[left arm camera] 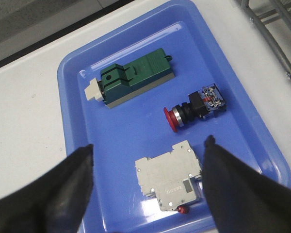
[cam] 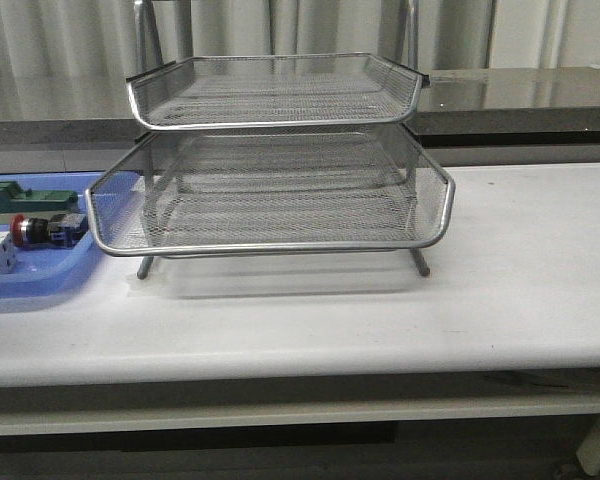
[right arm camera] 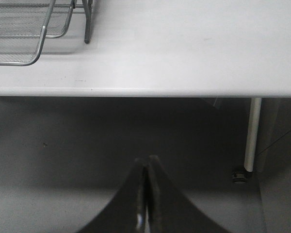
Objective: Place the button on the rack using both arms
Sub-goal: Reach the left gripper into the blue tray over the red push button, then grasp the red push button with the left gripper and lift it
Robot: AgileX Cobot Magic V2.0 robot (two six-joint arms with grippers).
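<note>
The button (left arm camera: 194, 109), red-headed with a silver collar and a black and blue body, lies on its side in the blue tray (left arm camera: 77, 73). It also shows at the far left of the table (cam: 45, 229). My left gripper (left arm camera: 148, 148) hangs open above the tray, a little short of the button, with nothing between its fingers (left arm camera: 77, 170). The wire-mesh rack (cam: 280, 190) stands mid-table, its trays bare. My right gripper (right arm camera: 147, 162) is shut with nothing in it, held off the table's front edge and above table height. Neither arm shows in the front view.
In the blue tray (cam: 40, 280) also lie a green block (left arm camera: 136, 77) and a grey-white breaker module (left arm camera: 172, 177), which sits right under the left gripper. A rack corner (right arm camera: 24, 34) and a table leg (right arm camera: 252, 136) show in the right wrist view.
</note>
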